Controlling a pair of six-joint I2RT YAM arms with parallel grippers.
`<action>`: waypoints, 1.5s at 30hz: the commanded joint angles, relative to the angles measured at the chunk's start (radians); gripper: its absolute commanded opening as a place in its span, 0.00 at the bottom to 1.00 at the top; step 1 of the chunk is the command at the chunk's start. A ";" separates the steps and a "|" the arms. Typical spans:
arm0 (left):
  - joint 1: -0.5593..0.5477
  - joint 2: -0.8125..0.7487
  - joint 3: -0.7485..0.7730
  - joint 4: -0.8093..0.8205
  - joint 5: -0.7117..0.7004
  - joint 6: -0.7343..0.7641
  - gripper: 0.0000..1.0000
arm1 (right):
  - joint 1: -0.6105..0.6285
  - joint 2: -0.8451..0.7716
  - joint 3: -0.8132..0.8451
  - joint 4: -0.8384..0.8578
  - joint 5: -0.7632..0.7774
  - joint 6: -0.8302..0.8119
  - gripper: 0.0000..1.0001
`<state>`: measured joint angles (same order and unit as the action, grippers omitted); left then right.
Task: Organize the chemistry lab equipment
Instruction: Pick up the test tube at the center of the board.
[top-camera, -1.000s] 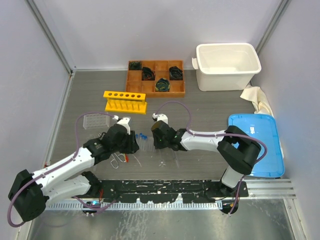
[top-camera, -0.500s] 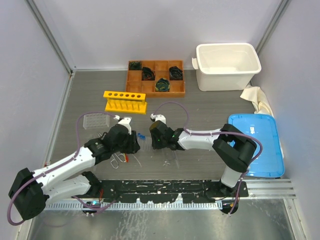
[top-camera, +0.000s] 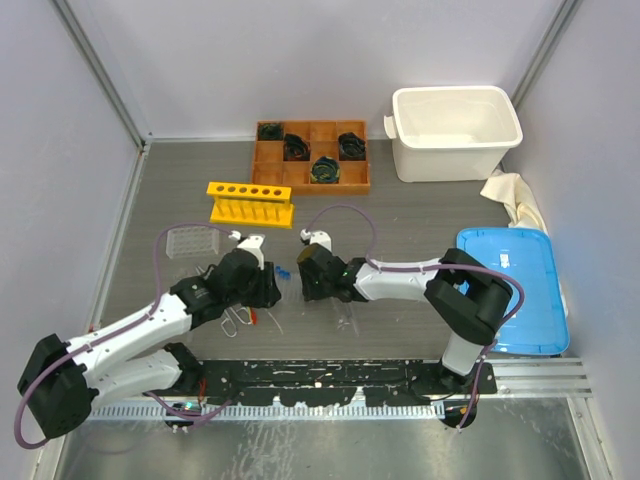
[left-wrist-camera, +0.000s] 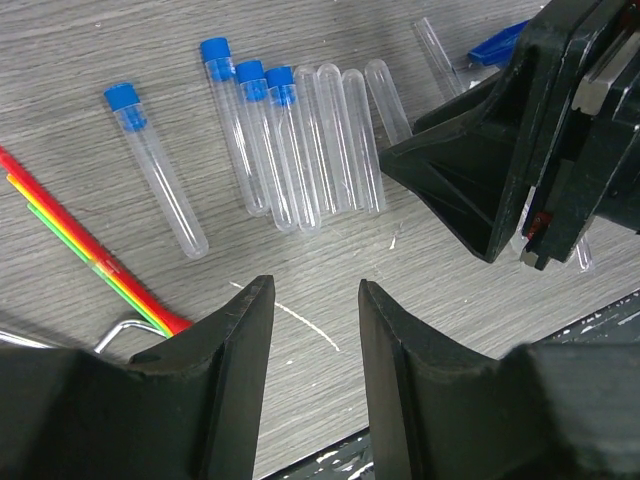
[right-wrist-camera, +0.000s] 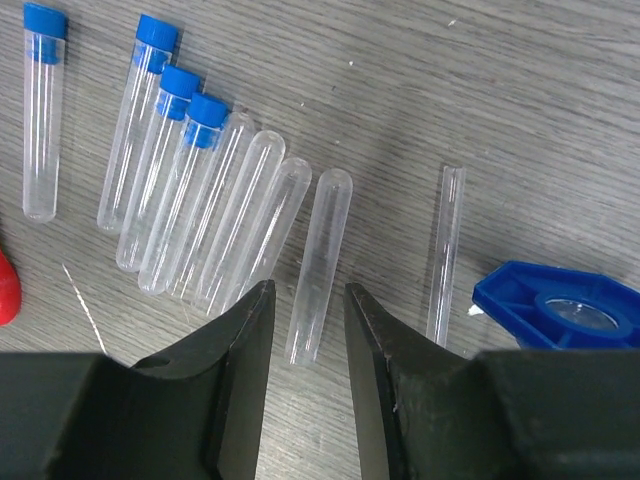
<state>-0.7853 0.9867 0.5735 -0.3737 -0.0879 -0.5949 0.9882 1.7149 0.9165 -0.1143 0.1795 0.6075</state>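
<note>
— Grey wood-grain desk (top-camera: 420, 205), both arms low near its front edge. Where are the test tubes (left-wrist-camera: 290, 140)?
— Flat on the desk between the two arms: three blue-capped and four uncapped side by side, with one more capped tube apart at their 9 o'clock.
— And the yellow rack (top-camera: 250, 203)?
— Upright, well apart at the tubes' 11 o'clock.
— Fingers?
— Left fingers (left-wrist-camera: 258, 310) are apart and hold nothing. Right fingers (right-wrist-camera: 255, 310) are apart too, above one uncapped tube's end.
</note>
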 joint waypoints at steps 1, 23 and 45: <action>-0.009 0.005 0.046 0.049 -0.018 -0.017 0.41 | 0.027 0.001 0.024 -0.075 0.057 0.011 0.40; -0.014 0.119 0.078 0.104 0.001 -0.028 0.53 | 0.067 0.035 -0.048 -0.083 0.162 0.060 0.25; -0.015 0.124 0.155 0.180 0.046 -0.103 0.42 | 0.269 -0.297 -0.156 -0.098 0.553 0.075 0.01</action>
<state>-0.7933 1.1431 0.6640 -0.2657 -0.0685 -0.6811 1.2030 1.5013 0.7860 -0.2237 0.5640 0.6758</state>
